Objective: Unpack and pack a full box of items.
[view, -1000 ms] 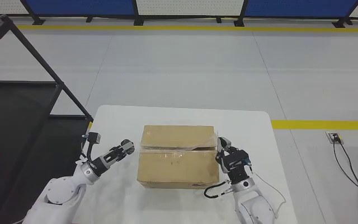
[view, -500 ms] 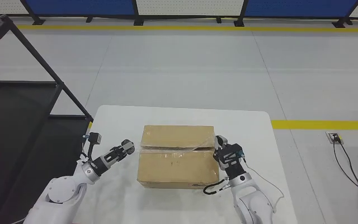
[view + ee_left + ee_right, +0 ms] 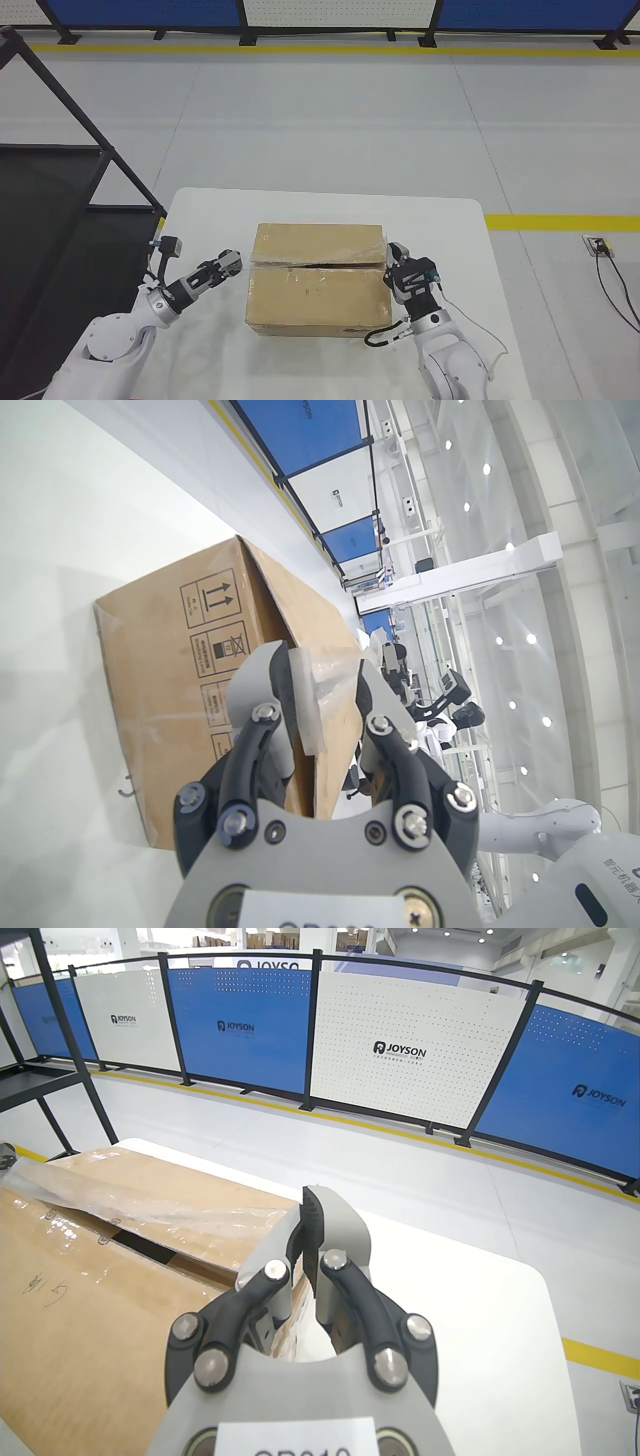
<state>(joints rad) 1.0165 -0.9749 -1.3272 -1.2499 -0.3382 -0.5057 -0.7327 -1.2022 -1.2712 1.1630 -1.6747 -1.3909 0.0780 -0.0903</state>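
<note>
A brown cardboard box [image 3: 318, 298] sits in the middle of the white table [image 3: 440, 230]. A strip of clear tape [image 3: 320, 264] is peeled up along its top seam, where a dark gap shows between the flaps. My right gripper [image 3: 394, 254] is at the box's right end, shut on the end of the tape [image 3: 125, 1205]; its fingers [image 3: 311, 1208] are pressed together. My left gripper [image 3: 231, 262] is at the box's left end, open. Its own view shows the box end [image 3: 165, 680], with a loose tape end [image 3: 312, 700] hanging between the fingers of that gripper [image 3: 320, 665].
A black metal rack [image 3: 60, 200] stands off the table's left side. Bare tabletop lies behind the box and to its right. Blue and white fence panels [image 3: 415, 1053] border the floor far behind.
My right gripper has shifted slightly toward the box, and the lifted tape strip now lies lower over the seam. The left gripper has edged a little closer to the box's end.
</note>
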